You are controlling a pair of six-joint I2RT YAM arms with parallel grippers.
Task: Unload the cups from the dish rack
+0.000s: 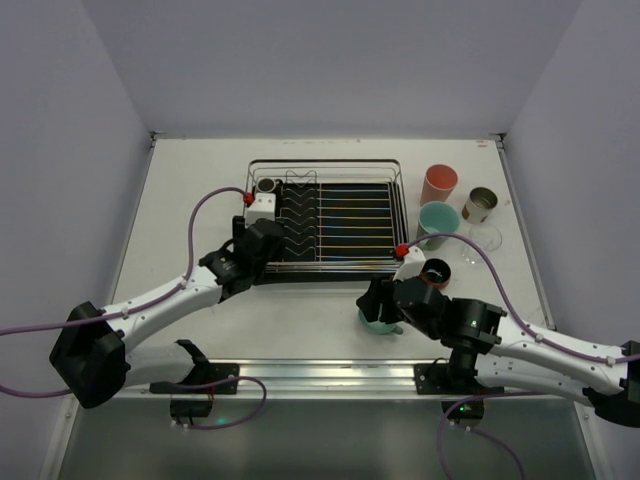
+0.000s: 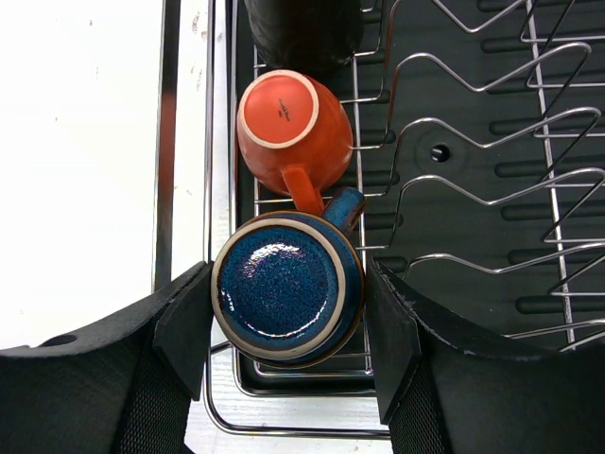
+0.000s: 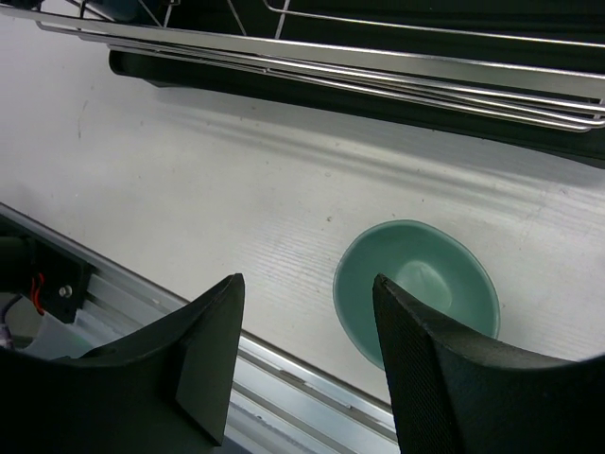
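Observation:
The dish rack (image 1: pixel 330 160) stands mid-table. In the left wrist view a blue glazed mug (image 2: pixel 284 288) sits upside down in the rack's near left corner. An upside-down orange mug (image 2: pixel 293 128) and a black cup (image 2: pixel 302 28) stand behind it. My left gripper (image 2: pixel 288 331) is closed on the blue mug, its fingers (image 2: pixel 184 326) on either side of it. My right gripper (image 3: pixel 307 350) is open and empty above the table. A mint-green cup (image 3: pixel 416 288) stands upright beside its right finger (image 3: pixel 444 369).
Right of the rack stand a pink tumbler (image 1: pixel 438 184), a mint mug (image 1: pixel 438 220), a metal cup (image 1: pixel 480 204), a clear glass (image 1: pixel 484 238) and a black cup (image 1: pixel 436 271). The rack's wire rim (image 3: pixel 378 66) runs just beyond the right gripper. A metal rail (image 1: pixel 330 375) lines the near edge.

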